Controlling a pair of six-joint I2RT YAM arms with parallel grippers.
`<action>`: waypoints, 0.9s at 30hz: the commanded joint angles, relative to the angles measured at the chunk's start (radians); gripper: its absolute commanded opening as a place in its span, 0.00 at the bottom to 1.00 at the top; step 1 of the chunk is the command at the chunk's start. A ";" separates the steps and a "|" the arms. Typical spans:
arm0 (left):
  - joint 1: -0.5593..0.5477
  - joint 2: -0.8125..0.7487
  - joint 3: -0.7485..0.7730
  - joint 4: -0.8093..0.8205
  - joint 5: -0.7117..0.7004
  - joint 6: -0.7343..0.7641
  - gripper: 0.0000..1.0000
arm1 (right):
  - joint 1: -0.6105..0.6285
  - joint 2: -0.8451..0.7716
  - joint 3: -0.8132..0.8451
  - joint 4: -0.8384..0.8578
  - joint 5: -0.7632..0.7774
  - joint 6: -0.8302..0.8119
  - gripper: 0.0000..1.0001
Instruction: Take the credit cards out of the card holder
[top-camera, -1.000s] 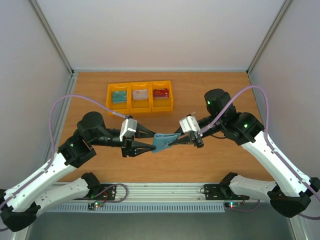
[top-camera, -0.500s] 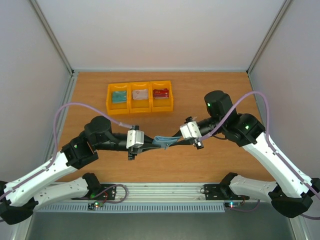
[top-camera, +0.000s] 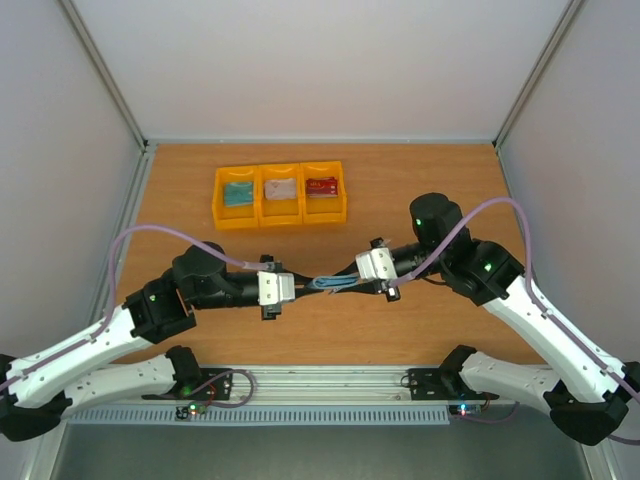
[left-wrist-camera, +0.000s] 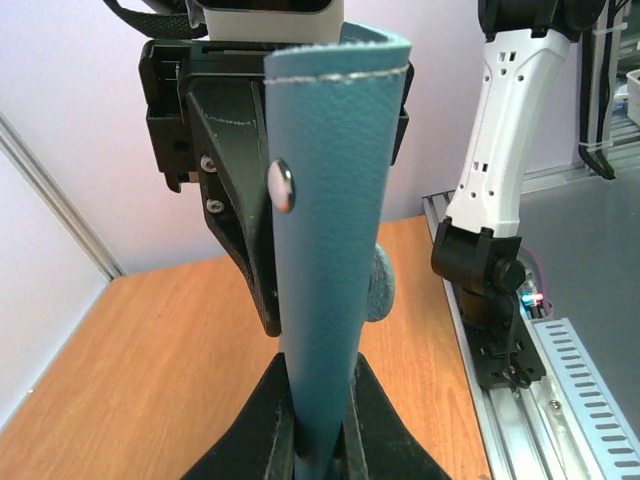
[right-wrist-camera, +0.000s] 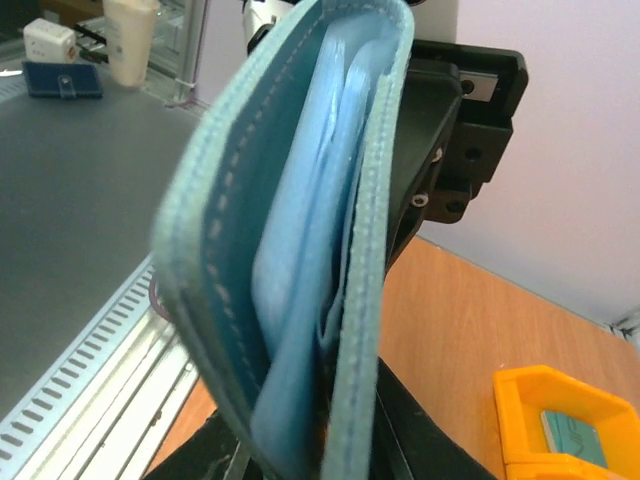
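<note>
One card holder (top-camera: 327, 283) hangs above mid-table between two grippers. The left gripper (top-camera: 305, 286) is clamped on its 9 o'clock end, and the right gripper (top-camera: 347, 282) pinches its 3 o'clock end. Farther off at 11 o'clock, three yellow bins (top-camera: 280, 217) hold three credit cards (top-camera: 281, 188), one apiece.

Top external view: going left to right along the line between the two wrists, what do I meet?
left gripper → card holder → right gripper
</note>
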 joint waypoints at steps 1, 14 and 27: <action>-0.011 -0.018 -0.022 0.027 -0.031 0.041 0.00 | 0.006 -0.026 0.000 0.087 0.020 0.043 0.21; -0.012 -0.004 -0.009 0.026 -0.088 -0.052 0.00 | 0.006 -0.048 -0.063 0.215 0.062 0.123 0.36; -0.012 -0.010 0.005 0.017 -0.017 -0.387 0.00 | 0.002 -0.047 -0.120 0.313 0.009 0.315 0.40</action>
